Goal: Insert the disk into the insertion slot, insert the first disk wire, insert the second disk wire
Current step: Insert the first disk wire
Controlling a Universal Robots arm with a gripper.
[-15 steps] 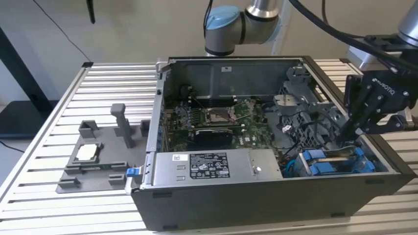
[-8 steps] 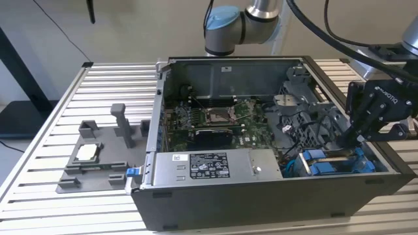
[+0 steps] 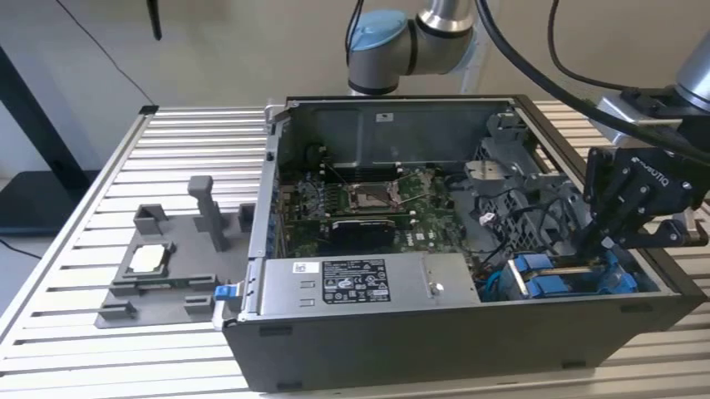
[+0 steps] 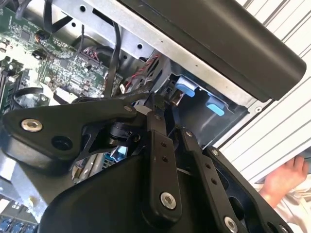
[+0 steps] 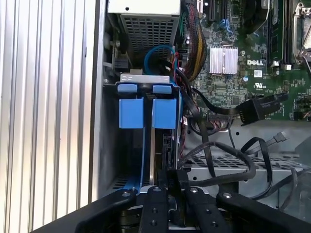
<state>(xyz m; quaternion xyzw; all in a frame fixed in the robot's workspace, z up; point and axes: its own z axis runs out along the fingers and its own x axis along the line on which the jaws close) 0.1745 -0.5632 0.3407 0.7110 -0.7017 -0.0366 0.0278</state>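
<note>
Shows the disk (image 5: 163,148) standing on edge inside the slot (image 5: 111,145): a thin dark slab with a bright metal edge and a blue strip of its frame alongside. Puts it in the corner of the open computer case (image 3: 444,341) at the exterior view's lower right. Sets two blue fittings (image 5: 148,111) on the slot between the disk's visible stretch and the silver power-supply box (image 5: 146,19).

Pinches the disk's near edge with the gripper (image 5: 167,177), fingers drawn narrow and apparently nothing but the slab between them. Reaches down into that corner from above the case's right wall, as seen in the exterior view.

Runs black cables (image 5: 214,155) in loops just beside the slot, over a perforated metal shelf. Leaves a black plug (image 5: 252,109) on one cable end lying over the edge of the green circuit board (image 5: 233,29), apart from the disk.

Rests the case on a slatted table (image 3: 199,141). Keeps a grey tray (image 3: 166,291) with upright posts and a small square chip on the table at the exterior view's left, well apart from the slot. Catches a hand (image 4: 284,177) at the table's edge in the second wrist view.
</note>
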